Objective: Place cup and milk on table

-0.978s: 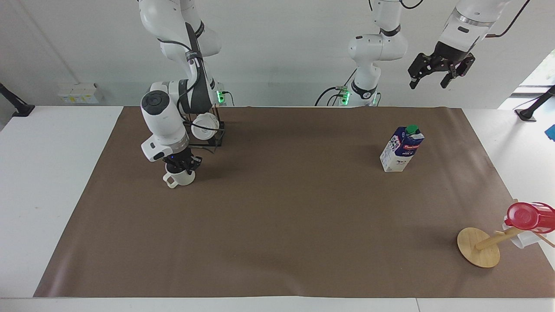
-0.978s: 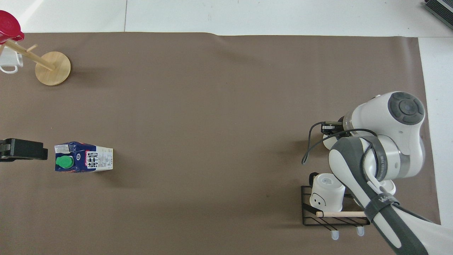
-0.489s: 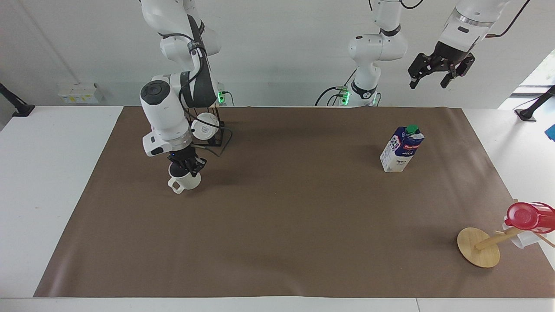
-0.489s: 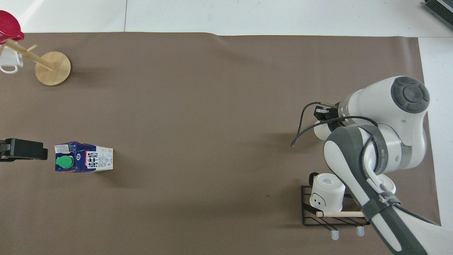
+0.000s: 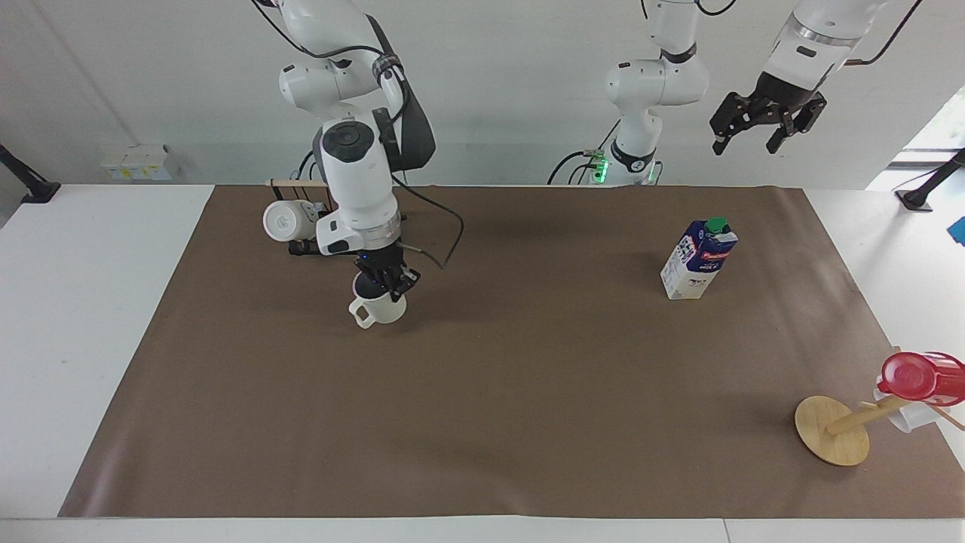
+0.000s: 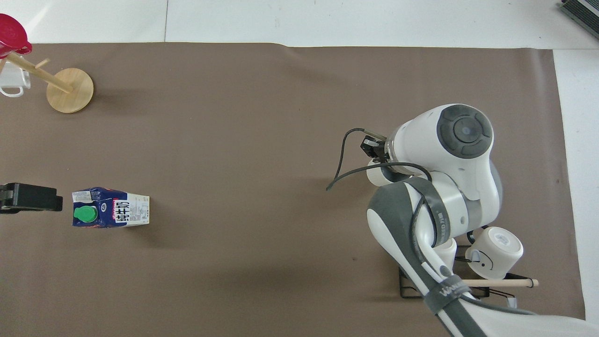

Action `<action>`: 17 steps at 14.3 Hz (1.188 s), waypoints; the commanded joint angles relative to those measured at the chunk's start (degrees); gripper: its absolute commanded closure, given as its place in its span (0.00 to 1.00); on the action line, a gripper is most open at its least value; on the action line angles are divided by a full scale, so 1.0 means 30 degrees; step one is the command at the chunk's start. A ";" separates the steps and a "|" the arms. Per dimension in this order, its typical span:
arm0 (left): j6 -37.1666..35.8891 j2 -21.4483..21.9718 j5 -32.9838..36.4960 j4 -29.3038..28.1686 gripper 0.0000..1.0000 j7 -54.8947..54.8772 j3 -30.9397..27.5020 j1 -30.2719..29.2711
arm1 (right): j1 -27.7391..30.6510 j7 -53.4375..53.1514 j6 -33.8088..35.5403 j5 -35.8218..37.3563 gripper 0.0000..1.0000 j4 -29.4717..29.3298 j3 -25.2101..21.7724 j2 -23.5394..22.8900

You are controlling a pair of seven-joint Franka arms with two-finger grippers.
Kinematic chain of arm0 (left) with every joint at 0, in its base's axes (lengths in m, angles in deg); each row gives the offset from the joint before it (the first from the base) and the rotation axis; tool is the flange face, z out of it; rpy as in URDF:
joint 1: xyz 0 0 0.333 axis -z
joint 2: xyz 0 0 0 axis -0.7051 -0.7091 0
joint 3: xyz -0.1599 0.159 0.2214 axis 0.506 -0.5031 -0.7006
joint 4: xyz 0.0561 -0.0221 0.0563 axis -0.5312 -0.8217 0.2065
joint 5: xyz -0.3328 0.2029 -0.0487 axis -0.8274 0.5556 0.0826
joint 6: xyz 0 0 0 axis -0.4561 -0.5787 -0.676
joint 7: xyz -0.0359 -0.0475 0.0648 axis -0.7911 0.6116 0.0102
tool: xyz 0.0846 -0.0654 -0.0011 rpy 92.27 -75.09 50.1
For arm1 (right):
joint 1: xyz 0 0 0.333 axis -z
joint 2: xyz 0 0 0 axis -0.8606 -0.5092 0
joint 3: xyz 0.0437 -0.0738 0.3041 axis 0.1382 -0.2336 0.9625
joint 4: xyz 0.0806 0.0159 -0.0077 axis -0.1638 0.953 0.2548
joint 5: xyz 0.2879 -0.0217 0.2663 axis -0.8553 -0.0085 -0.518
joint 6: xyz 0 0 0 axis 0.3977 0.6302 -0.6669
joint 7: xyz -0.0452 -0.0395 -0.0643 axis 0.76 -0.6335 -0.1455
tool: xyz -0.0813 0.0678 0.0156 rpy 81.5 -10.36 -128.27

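My right gripper is shut on the rim of the off-white cup and holds it upright, low over the brown sheet of the table, handle toward the right arm's end. In the overhead view the arm hides nearly all of the cup. The milk stands upright on the sheet toward the left arm's end, its green cap showing from above. My left gripper is open and empty, raised high over the left arm's end, and waits.
A black wire rack with two white mugs stands near the right arm's base. A wooden mug tree with a red cup stands at the corner farthest from the robots, at the left arm's end.
My right arm has swung toward the table's middle, carrying the cup along from beside the rack. The milk and my left arm have not moved.
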 commanded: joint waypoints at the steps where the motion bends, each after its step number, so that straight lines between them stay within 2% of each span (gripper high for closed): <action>1: -0.0338 0.0163 -0.0180 0.0136 0.00 0.0097 0.0036 -0.0164 | -0.1549 -0.2390 0.0337 0.0049 1.00 -0.1783 -0.0060 -0.1498; 4: -0.0338 0.0163 -0.0180 0.0136 0.00 0.0097 0.0036 -0.0192 | -0.2750 -0.3331 0.0221 0.0137 1.00 -0.1991 -0.0090 -0.2084; 7: -0.0338 0.0163 -0.0180 0.0136 0.00 0.0097 0.0036 -0.0163 | -0.3924 -0.4679 0.0103 0.0372 1.00 -0.3248 -0.0090 -0.3314; 13: -0.0280 0.0163 -0.0180 0.0136 0.00 0.0097 0.0094 -0.0105 | -0.4775 -0.5063 0.0161 0.0489 1.00 -0.3076 -0.0090 -0.3376; 17: -0.0250 0.0163 -0.0180 0.0195 0.00 0.0067 0.0095 -0.0046 | -0.4894 -0.5708 -0.0160 0.1571 1.00 -0.2988 -0.0061 -0.3756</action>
